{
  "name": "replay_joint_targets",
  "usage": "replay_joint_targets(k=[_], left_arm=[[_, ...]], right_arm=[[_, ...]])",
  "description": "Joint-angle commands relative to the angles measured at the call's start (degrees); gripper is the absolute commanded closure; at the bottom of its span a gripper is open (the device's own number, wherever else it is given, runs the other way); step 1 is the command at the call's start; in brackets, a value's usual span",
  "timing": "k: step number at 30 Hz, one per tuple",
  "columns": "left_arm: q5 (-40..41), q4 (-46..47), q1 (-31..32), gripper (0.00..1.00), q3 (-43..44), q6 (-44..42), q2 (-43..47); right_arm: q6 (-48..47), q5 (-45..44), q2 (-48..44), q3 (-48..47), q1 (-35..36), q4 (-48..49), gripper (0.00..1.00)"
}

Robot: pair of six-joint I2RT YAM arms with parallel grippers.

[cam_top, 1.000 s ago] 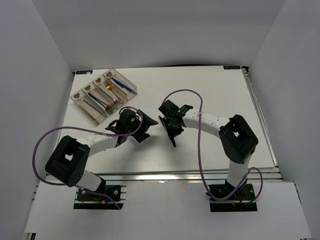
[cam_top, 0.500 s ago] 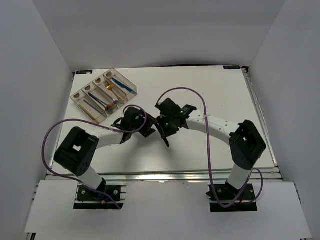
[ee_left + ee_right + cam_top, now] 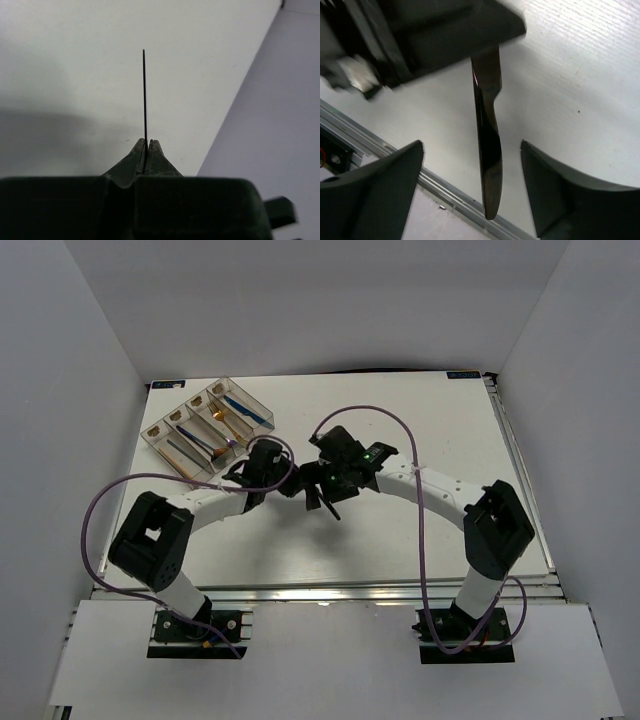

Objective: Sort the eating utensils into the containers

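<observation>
A black knife (image 3: pixel 488 150) hangs in the air between my two grippers over the table's middle. My left gripper (image 3: pixel 146 142) is shut on one end of it, and the knife (image 3: pixel 145 95) shows edge-on as a thin dark line. My right gripper (image 3: pixel 471 146) stands open around the other end, with a gap on both sides of the knife. In the top view the left gripper (image 3: pixel 298 486) and the right gripper (image 3: pixel 320 488) meet tip to tip. The clear tray of containers (image 3: pixel 148 437) sits at the back left. It holds a blue knife (image 3: pixel 248 410), a gold fork (image 3: pixel 221 421) and a spoon (image 3: pixel 206 444).
Purple cables loop over both arms (image 3: pixel 365 412). The table's metal front rail (image 3: pixel 445 187) runs below the knife in the right wrist view. Grey walls (image 3: pixel 80 370) close in the table on the left, back and right.
Both arms have come together over the table's middle. My left gripper has shut on the black knife, and my right gripper, which was holding it, has opened.
</observation>
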State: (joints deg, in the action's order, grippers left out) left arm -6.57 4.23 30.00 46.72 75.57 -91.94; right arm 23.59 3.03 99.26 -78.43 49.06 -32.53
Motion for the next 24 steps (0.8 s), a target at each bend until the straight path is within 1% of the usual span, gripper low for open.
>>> replay_joint_targets(k=[1, 2, 3, 4, 5, 6, 8, 9, 10, 11, 12, 13, 14, 15, 16, 19, 22, 24], left_arm=[[0.3, -3.0, -2.7, 1.0, 8.0, -0.8, 1.5], [0.2, -5.8, -3.9, 1.0, 9.3, -1.9, 1.1], [-0.5, -6.5, -6.9, 1.0, 11.5, -2.4, 0.2], [-1.9, -7.1, -8.5, 1.0, 12.8, -3.3, -0.4], [-2.1, -8.1, -10.1, 1.0, 16.1, -4.0, -1.0], [-2.2, -9.7, -13.4, 1.0, 18.5, -5.3, -2.9], [-1.4, -17.3, -16.2, 1.0, 24.6, -10.9, -5.8], [-0.9, -20.1, -18.7, 1.0, 31.9, -12.9, -9.6], [-0.8, -24.8, -20.1, 1.0, 35.3, -16.2, -11.7], [-0.7, -26.4, -21.2, 1.0, 38.5, -17.4, -13.7], [-0.7, -27.4, -23.4, 1.0, 44.1, -18.3, -15.6], [-0.6, -29.5, -24.3, 1.0, 47.0, -19.8, -19.6], [-0.6, -30.6, -25.9, 1.0, 50.0, -20.4, -21.7], [-1.0, -31.4, -26.5, 1.0, 53.0, -20.9, -23.9], [-1.3, -32.3, -27.1, 1.0, 59.0, -21.5, -28.0], [-2.2, -31.8, -28.7, 1.0, 67.9, -21.4, -32.8], [-1.0, -33.1, -29.6, 1.0, 73.8, -21.3, -37.5], [-0.8, -32.4, -29.8, 1.0, 74.5, -21.1, -40.1]], right_arm=[[1.5, -0.2, -4.5, -2.1, -1.6, -1.6, 0.11], [1.8, -0.6, -5.5, -1.6, -2.5, -2.3, 0.11], [1.8, -1.2, -6.8, -1.2, -4.1, -2.6, 0.11], [1.8, -2.0, -9.2, -1.0, -4.8, -4.1, 0.11], [1.7, -2.8, -10.4, -0.8, -5.8, -5.0, 0.11], [0.9, -5.4, -11.7, -0.7, -6.2, -6.0, 0.11], [0.1, -6.5, -15.0, -0.5, -6.8, -8.3, 0.11], [-0.2, -7.5, -15.8, -0.4, -6.9, -9.3, 0.11], [-0.2, -7.7, -17.2, -0.3, -7.0, -11.0, 0.11], [0.1, -7.7, -18.0, -0.1, -7.0, -11.7, 0.11], [0.5, -6.6, -18.7, 0.6, -7.0, -12.2, 0.11], [1.4, -5.8, -20.6, 1.3, -7.0, -12.4, 0.11], [2.2, -3.9, -21.5, 2.0, -7.0, -12.4, 0.11], [2.8, -2.9, -22.4, 3.4, -7.0, -12.3, 0.11], [3.3, -1.0, -24.2, 3.8, -7.0, -12.6, 0.11], [5.6, 2.9, -27.4, 5.3, -6.9, -13.7, 0.11], [5.9, 2.9, -29.7, 6.4, -6.6, -16.4, 0.11], [5.4, 1.3, -31.1, 6.8, -6.7, -18.6, 0.11]])
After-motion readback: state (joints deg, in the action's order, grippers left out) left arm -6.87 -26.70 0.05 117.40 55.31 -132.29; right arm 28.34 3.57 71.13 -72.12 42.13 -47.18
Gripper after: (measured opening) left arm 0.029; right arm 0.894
